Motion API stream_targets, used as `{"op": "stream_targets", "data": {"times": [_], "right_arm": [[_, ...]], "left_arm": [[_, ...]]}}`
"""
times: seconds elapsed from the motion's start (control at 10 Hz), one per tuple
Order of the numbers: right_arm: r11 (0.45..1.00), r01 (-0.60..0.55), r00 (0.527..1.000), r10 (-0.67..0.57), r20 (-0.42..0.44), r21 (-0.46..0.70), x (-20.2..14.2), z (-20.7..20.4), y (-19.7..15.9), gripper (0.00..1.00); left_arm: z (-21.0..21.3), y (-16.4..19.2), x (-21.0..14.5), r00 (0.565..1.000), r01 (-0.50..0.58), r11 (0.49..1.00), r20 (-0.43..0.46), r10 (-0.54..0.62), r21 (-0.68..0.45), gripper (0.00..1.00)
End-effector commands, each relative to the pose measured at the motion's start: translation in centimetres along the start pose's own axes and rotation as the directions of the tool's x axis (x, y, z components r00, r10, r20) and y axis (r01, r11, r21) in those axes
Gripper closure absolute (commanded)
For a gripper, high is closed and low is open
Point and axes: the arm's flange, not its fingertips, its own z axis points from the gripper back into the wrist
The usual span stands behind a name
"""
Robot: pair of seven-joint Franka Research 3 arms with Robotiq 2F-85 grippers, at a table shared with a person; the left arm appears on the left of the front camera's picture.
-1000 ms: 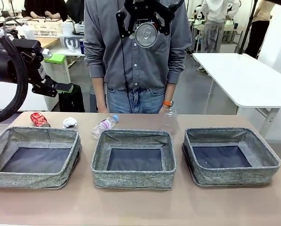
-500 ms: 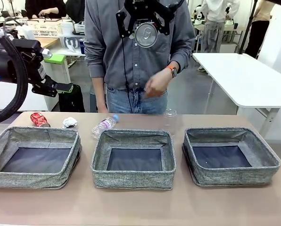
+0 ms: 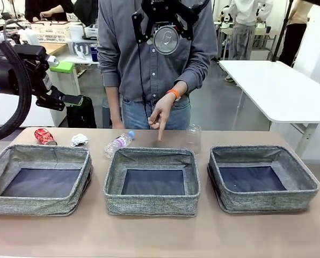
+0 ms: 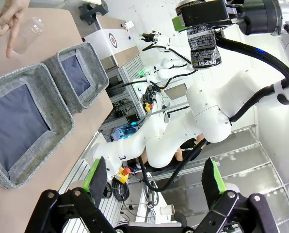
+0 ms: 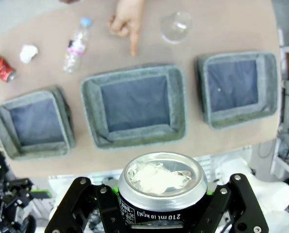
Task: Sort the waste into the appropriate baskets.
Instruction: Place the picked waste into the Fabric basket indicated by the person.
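White arms, black grippers, a person in grey.
The right arm (image 4: pixel 210 114) is made of glossy, rounded white shells, with a black hose (image 4: pixel 263 56) looping along it. The left gripper (image 4: pixel 154 178) is a black bolted linkage tipped with green pads (image 4: pixel 96 175). Across the table, the person wears a grey button shirt (image 3: pixel 149 64), blue jeans (image 3: pixel 149 114) and an orange wristband (image 3: pixel 173 93).

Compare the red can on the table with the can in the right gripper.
The crushed red can lies on the table; the Pepsi can is clamped in the right gripper, high above it. The red can is squashed out of shape; the Pepsi can has a round top. Its shell is red; the Pepsi can's is dark with white print. Both are drink cans.
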Motion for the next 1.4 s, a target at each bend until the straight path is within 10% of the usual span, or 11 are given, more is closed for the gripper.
{"op": "stream_targets", "data": {"times": [0.0,0.5,0.7,1.3], "right_arm": [[1.0,0.013,1.0,-0.013,0.004,0.009,-0.2,0.3,-0.1,0.94],[1.0,0.0,1.0,0.0,0.0,0.0,0.0,0.0,0.0,0.94],[0.966,-0.249,0.968,0.248,0.021,0.073,-0.5,-8.3,1.0,0.94],[0.916,-0.295,0.95,0.313,-0.022,0.27,-5.4,-24.0,-1.8,0.94]], "left_arm": [[-0.1,-0.1,0.0,1.0,0.023,1.0,0.0,-0.023,-0.012,0.0],[-0.1,-0.1,0.0,1.0,0.023,1.0,0.0,-0.023,-0.012,0.0],[-0.1,-0.1,0.0,1.0,0.023,1.0,0.0,-0.023,-0.012,0.0],[-0.1,-0.1,0.0,1.0,0.023,1.0,0.0,-0.023,-0.012,0.0]]}}
